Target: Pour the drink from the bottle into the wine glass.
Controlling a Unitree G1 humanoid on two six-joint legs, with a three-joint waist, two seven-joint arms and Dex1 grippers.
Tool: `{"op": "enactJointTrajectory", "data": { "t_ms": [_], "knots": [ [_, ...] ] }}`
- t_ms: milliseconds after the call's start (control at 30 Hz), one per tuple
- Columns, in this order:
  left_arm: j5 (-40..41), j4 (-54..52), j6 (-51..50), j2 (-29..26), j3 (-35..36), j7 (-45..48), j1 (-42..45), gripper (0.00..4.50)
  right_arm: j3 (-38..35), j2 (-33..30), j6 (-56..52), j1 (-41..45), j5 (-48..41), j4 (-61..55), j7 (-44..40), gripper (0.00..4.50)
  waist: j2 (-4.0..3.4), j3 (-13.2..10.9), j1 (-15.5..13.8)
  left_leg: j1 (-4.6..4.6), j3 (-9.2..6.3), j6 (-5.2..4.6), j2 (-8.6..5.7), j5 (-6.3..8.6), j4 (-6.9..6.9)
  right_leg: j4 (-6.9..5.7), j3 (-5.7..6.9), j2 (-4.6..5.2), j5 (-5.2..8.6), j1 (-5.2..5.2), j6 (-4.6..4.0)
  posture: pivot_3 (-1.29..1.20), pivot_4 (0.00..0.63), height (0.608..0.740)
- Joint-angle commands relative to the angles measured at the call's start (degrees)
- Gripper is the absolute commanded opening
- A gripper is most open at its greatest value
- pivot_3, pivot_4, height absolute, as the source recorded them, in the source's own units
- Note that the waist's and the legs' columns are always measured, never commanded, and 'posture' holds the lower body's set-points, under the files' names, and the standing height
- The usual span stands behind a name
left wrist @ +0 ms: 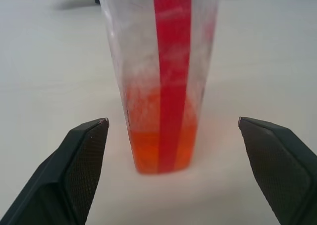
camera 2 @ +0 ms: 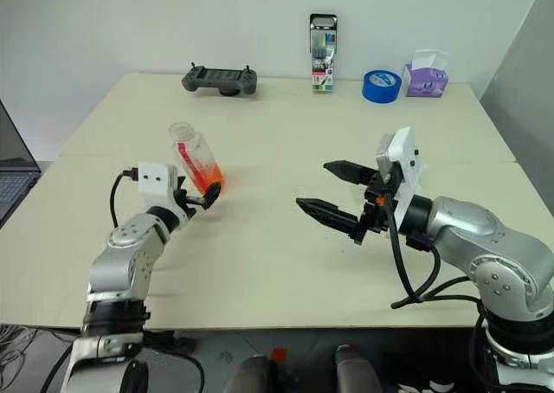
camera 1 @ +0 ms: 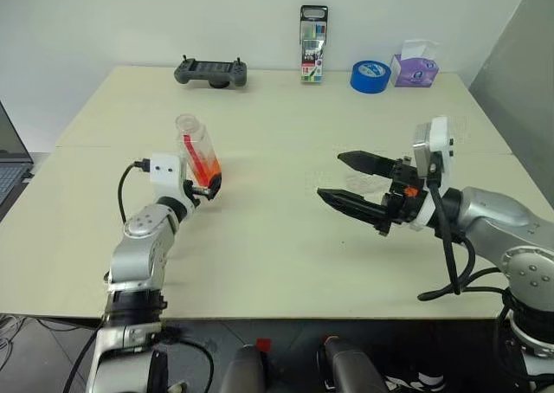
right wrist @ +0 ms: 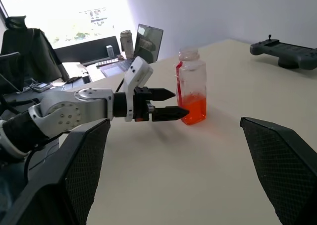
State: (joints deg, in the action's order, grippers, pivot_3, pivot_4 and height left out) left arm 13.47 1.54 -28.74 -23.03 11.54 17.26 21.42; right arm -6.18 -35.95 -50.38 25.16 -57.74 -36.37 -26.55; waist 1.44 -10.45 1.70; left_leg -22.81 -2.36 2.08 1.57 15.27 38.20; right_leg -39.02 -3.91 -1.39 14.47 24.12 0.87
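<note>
Orange drink (left wrist: pixel 158 153) fills the bottom of the bottle (right wrist: pixel 190 86), which stands upright on the worktop (camera 1: pixel 277 237) just beyond the spread fingers of the left hand (left wrist: pixel 171 131), apparently untouched; the right hand (camera 1: pixel 351 183) hovers wide open, empty, well apart

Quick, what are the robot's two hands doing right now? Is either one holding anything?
Left hand: open, fingers just short of the bottle, not gripping it.
Right hand: open, holding nothing.
</note>
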Motion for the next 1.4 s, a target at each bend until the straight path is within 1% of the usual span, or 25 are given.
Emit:
{"op": "enactJointTrajectory", "data": {
  "t_ms": [33, 100, 133, 200, 233, 300, 367, 500, 633, 800, 967, 1133, 1233, 1400],
  "knots": [
    [1.4, -10.5, -5.7, -2.4, -0.5, 1.3, -3.3, 4.48, -3.3, -0.4, 0.4, -2.2, -2.0, -3.8, 3.1, 4.50, 0.01, 0.0, 0.0, 0.01, 0.00, 0.00, -0.01, 0.00, 0.00, 0.00, 0.00, 0.00, 0.00, 0.00, 0.00, 0.00, 0.150, 0.740],
    [1.2, -15.7, -8.0, -5.6, -2.6, 4.7, -6.4, 4.48, -4.5, -0.3, 0.0, -3.9, -2.5, -4.3, 5.5, 4.50, 0.02, 0.0, 0.1, 0.01, 0.02, 0.00, 0.00, 0.00, -0.02, 0.02, -0.01, -0.04, 0.01, 0.00, 0.01, 0.00, 0.150, 0.740],
    [2.3, -18.3, -9.3, -7.5, -3.5, 7.1, -7.4, 4.48, -4.3, -1.3, 0.0, -4.7, -0.4, -4.1, 6.0, 4.50, 0.02, 0.0, 0.1, 0.03, 0.05, 0.00, 0.00, 0.00, -0.06, 0.02, -0.04, -0.04, 0.01, 0.00, 0.01, 0.00, 0.150, 0.740],
    [6.3, -23.0, -11.3, -10.7, -4.2, 12.8, -7.8, 4.48, -1.2, -5.8, 3.2, -6.3, 10.4, -2.3, 5.6, 4.50, 0.02, 0.0, 0.1, 0.04, 0.06, 0.00, -0.01, 0.00, -0.06, 0.02, -0.03, -0.05, 0.03, 0.01, 0.03, 0.00, 0.150, 0.740],
    [8.2, -24.5, -12.2, -11.7, -4.3, 14.9, -7.4, 4.48, 0.6, -7.9, 5.4, -6.7, 15.7, -1.0, 5.2, 4.50, 0.02, 0.0, -0.1, 0.06, 0.07, 0.01, -0.02, 0.00, -0.05, 0.03, -0.03, -0.05, 0.17, -0.01, 0.26, 0.00, 0.150, 0.740],
    [12.4, -26.3, -13.9, -13.1, -4.7, 19.3, -5.2, 4.48, 5.0, -12.7, 12.6, -7.1, 28.2, 4.4, 4.8, 4.50, 0.02, 0.0, -0.2, 0.06, 0.11, 0.01, -0.10, -0.02, -0.04, 0.08, -0.02, -0.11, 0.20, -0.02, 0.29, 0.00, 0.150, 0.740],
    [15.9, -26.8, -15.4, -13.8, -5.4, 22.9, -2.3, 4.48, 8.4, -16.2, 20.5, -6.6, 38.4, 11.4, 3.9, 4.50, 0.04, 0.0, -0.2, 0.06, 0.17, 0.01, -0.13, -0.02, -0.01, 0.11, -0.06, -0.11, 0.21, -0.04, 0.30, 0.00, 0.150, 0.740],
    [20.3, -26.1, -17.5, -14.9, -7.1, 28.0, 2.4, 4.48, 13.3, -20.7, 36.2, -4.6, 54.5, 25.0, 2.5, 4.50, 0.04, 0.0, 0.0, 0.09, 0.35, 0.01, -0.14, -0.02, -0.06, 0.12, -0.19, -0.14, 0.21, 0.00, 0.31, 0.00, 0.150, 0.740],
    [20.6, -24.4, -17.7, -16.4, -9.9, 31.5, 5.2, 4.48, 18.1, -22.9, 50.8, -1.4, 67.8, 38.5, 2.6, 4.50, 0.04, 0.0, 0.4, 0.15, 0.48, 0.00, -0.12, -0.02, -0.12, 0.09, -0.29, -0.23, 0.20, 0.04, 0.29, 0.00, 0.150, 0.740],
    [19.8, -22.9, -15.9, -16.2, -11.5, 32.8, 5.6, 4.48, 23.8, -20.2, 65.7, 5.5, 79.5, 54.0, 4.9, 4.50, 0.03, 0.0, 0.7, 0.29, 0.60, 0.00, -0.10, -0.02, -0.14, 0.05, -0.40, -0.43, 0.19, 0.03, 0.28, 0.00, 0.150, 0.740],
    [18.6, -21.6, -13.9, -15.7, -12.5, 32.8, 5.5, 4.48, 28.7, -15.4, 75.3, 14.9, 88.5, 69.8, 8.5, 4.50, 0.03, 0.0, 0.8, 0.33, 0.68, 0.00, -0.10, -0.02, -0.14, 0.04, -0.50, -0.46, 0.03, 0.03, -0.01, 0.00, 0.150, 0.740],
    [17.8, -21.4, -12.8, -15.1, -12.8, 31.8, 5.5, 4.48, 32.4, -9.7, 79.7, 24.0, 94.5, 85.4, 13.2, 4.50, 0.03, 0.0, 1.2, 0.33, 0.75, 0.01, -0.08, -0.02, -0.14, 0.04, -0.62, -0.42, 0.01, 0.04, -0.04, 0.00, 0.150, 0.740],
    [17.4, -21.3, -12.6, -14.7, -12.9, 31.3, 5.5, 4.48, 34.1, -7.2, 81.2, 27.8, 97.2, 92.8, 16.1, 4.50, 0.03, 0.0, 1.2, 0.32, 0.78, 0.01, -0.08, -0.02, -0.13, 0.04, -0.68, -0.39, 0.00, 0.04, -0.06, 0.00, 0.150, 0.740],
    [17.4, -21.8, -12.3, -14.7, -12.6, 30.8, 4.6, 4.48, 36.3, -2.8, 79.1, 33.2, 100.1, 103.9, 20.6, 4.50, 0.04, 0.0, 1.5, 0.44, 0.92, 0.01, -0.08, -0.02, -0.13, 0.01, -1.08, -0.36, -0.01, 0.00, -0.06, 0.00, 0.150, 0.740]
  ]
}}
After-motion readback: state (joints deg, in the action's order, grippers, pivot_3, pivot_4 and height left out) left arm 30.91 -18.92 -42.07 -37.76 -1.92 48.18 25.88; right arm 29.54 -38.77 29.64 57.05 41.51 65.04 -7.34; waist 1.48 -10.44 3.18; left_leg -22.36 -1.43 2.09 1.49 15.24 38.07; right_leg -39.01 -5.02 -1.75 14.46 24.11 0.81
